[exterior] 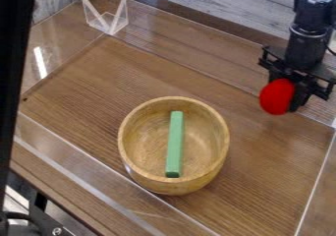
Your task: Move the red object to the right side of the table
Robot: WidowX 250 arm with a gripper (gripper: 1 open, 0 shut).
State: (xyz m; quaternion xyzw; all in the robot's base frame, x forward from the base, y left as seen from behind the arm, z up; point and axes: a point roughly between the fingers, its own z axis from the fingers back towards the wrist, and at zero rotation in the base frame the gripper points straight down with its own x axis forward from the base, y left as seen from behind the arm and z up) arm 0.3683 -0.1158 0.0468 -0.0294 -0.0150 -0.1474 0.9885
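Gripper (292, 86): closed around the red toy
Red toy (277, 96): at the fingertips, its body bulging out below them
Handling: probably light, perhaps soft and smooth; round sides could slip
Best hold: around its widest part, squeezed gently
Wooden bowl (126, 153): well apart from the hand

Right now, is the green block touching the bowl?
Touching. The camera view shows the green block lying inside the bowl, its lower end resting on the wood.
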